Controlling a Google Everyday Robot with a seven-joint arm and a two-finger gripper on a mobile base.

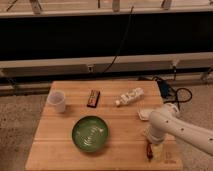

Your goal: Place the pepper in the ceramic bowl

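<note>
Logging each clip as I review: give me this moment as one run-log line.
gripper: low at table front right, by pepper | pepper: outside ceramic bowl | ceramic bowl: empty, left of gripper | grasp: unclear

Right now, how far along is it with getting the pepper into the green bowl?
Nothing finished: the ceramic bowl is empty. In hand: the gripper is down at the pepper by the table's near edge, grasp unclear. Left: carry it to the bowl, release.
</note>
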